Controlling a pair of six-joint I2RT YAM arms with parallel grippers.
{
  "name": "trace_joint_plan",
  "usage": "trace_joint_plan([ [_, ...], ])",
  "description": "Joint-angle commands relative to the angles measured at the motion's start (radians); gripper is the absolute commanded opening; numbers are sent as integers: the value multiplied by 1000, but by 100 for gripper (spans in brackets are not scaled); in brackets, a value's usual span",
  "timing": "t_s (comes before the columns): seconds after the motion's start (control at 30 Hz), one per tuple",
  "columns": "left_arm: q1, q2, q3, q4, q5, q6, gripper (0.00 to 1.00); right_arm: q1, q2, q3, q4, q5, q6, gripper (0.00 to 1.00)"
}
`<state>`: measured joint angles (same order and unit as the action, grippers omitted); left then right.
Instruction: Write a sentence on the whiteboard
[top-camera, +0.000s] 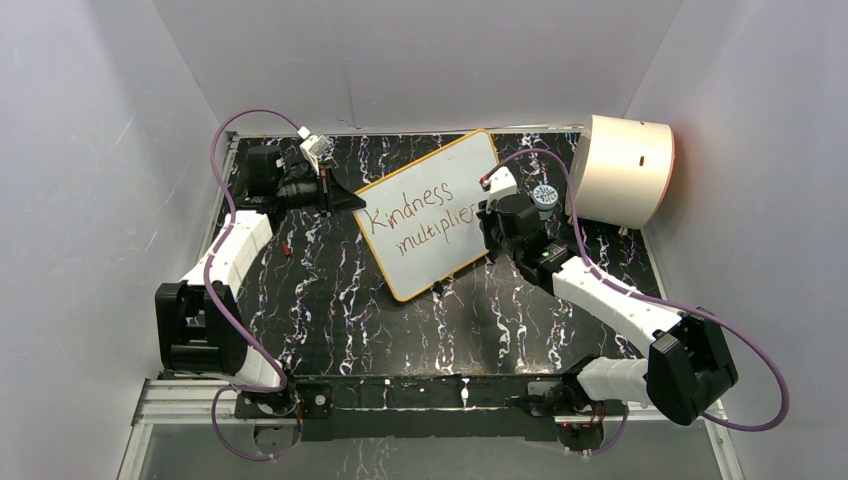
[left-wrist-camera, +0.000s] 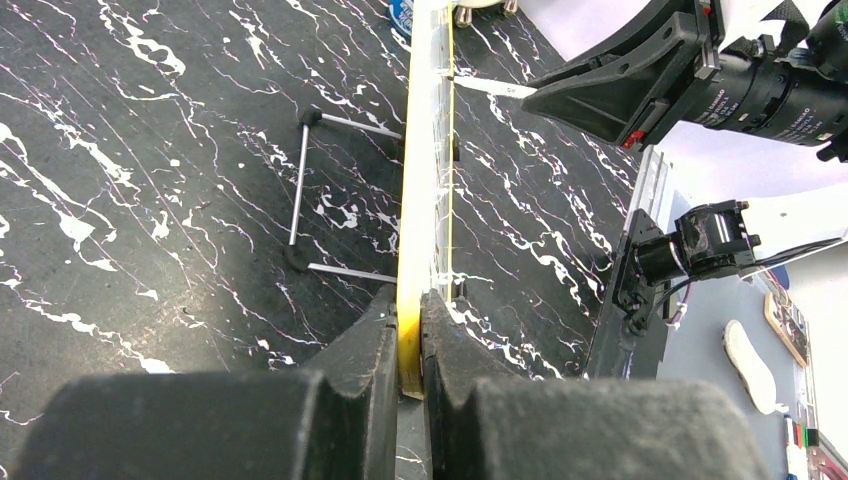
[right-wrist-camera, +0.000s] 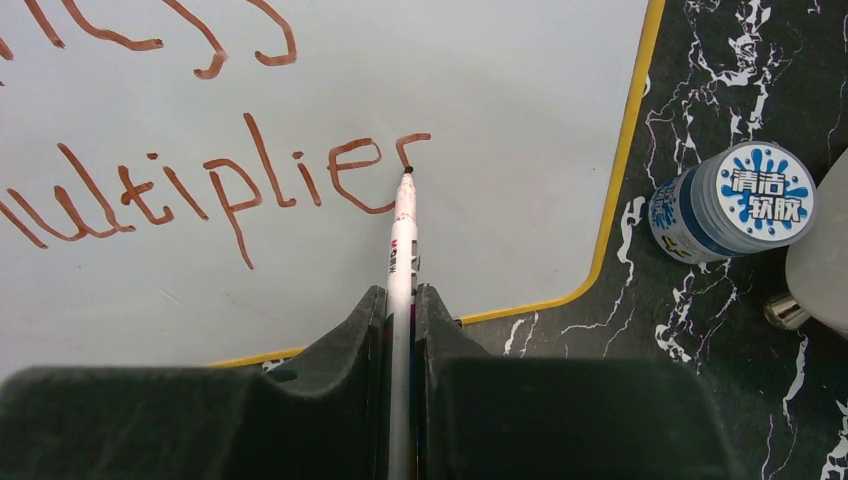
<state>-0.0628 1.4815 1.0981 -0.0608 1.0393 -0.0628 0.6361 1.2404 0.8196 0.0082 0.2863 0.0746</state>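
The whiteboard (top-camera: 455, 165) with its orange-yellow rim stands tilted on the black marbled mat. The dark red sentence (top-camera: 420, 218) runs in two slanted lines; its end is behind the right arm. My left gripper (left-wrist-camera: 408, 300) is shut on the whiteboard's yellow edge (left-wrist-camera: 424, 180) at the board's left corner (top-camera: 358, 200). My right gripper (right-wrist-camera: 400, 295) is shut on a white marker (right-wrist-camera: 403, 235). The marker's dark tip (right-wrist-camera: 406, 172) rests at a fresh curved stroke after "multiplie" (right-wrist-camera: 200, 190). In the top view the right gripper (top-camera: 492, 222) is at the board's right side.
A cream half-cylinder drum (top-camera: 625, 170) stands at the back right. A small bottle with a blue and white lid (right-wrist-camera: 735, 200) sits on the mat just right of the board. The board's thin metal stand legs (left-wrist-camera: 300, 180) rest behind it. White walls enclose the mat.
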Motion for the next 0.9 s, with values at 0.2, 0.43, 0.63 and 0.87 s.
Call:
trace_joint_plan([
  [0.2,-56,54,-45,-137,-69,92,0,-5,-16,-11,-7,53,10,0],
  [0.43,-55,55,-45,-136,-67,92,0,-6,-26,-16,-36,-26,7,0],
  [0.63,-55,56,-45,-137,-67,91,0,-6,-31,-4,-32,-79,19,0],
  [0.87,-55,54,-46,-137,-68,91,0,-6,-30,2,48,-83,51,0],
])
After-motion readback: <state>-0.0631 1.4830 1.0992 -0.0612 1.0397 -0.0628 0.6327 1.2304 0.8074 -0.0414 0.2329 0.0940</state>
